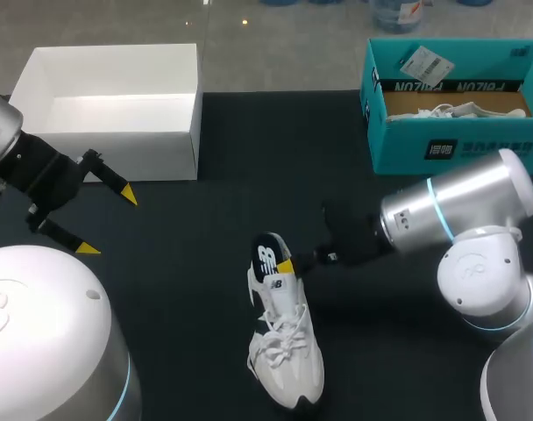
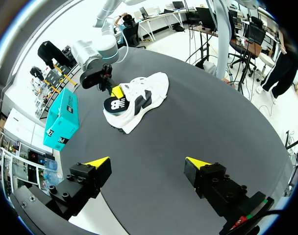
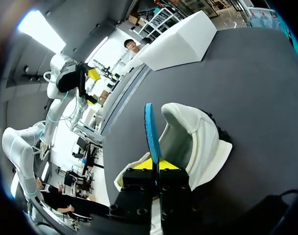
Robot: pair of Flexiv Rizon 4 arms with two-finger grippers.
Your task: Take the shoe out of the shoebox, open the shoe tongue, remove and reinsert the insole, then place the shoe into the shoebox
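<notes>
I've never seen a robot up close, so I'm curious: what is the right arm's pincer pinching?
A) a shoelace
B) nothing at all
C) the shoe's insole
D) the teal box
C: the right pincer is shut on the thin insole, which stands on edge between its yellow tips at the heel opening of the white shoe.

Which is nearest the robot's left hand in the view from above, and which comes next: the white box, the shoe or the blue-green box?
1. White box, just behind the left hand.
2. Shoe, mid-table, off to its right.
3. Blue-green box, at the far right corner.
</notes>
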